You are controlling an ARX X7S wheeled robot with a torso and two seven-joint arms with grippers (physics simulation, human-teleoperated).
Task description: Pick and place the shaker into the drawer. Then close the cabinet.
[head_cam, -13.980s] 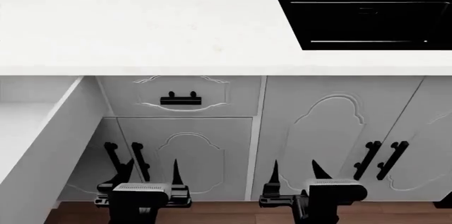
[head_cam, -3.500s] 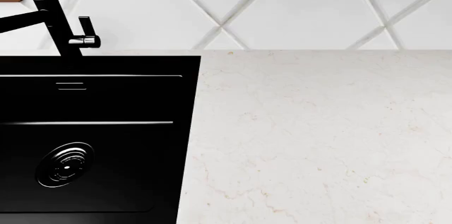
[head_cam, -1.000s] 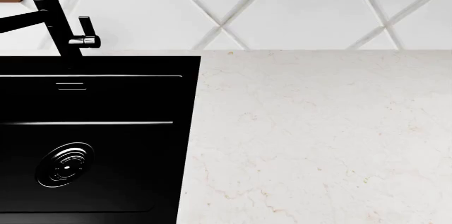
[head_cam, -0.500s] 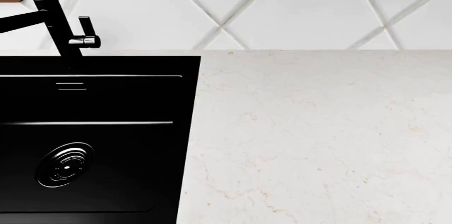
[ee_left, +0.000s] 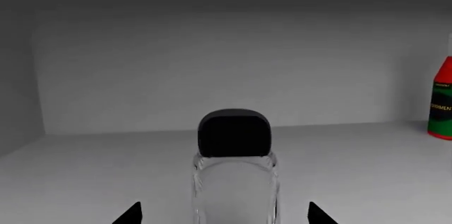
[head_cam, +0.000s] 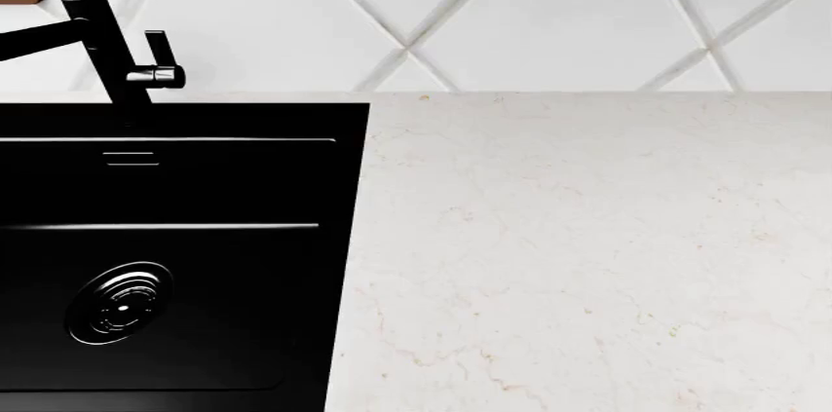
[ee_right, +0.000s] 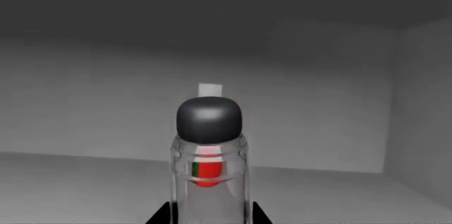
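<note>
Right wrist view: right fingers (ee_right: 209, 217) clamp shaker (ee_right: 209, 155); left wrist view: left fingers (ee_left: 224, 214) spread wide around second shaker (ee_left: 234, 171).

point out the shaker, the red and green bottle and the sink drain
shaker (ee_left: 234, 134), left wrist view, on its black cap
red and green bottle (ee_left: 441, 99), left wrist view, on its green label at the frame edge
sink drain (head_cam: 121, 303), head view, on the round strainer in the black basin
</note>
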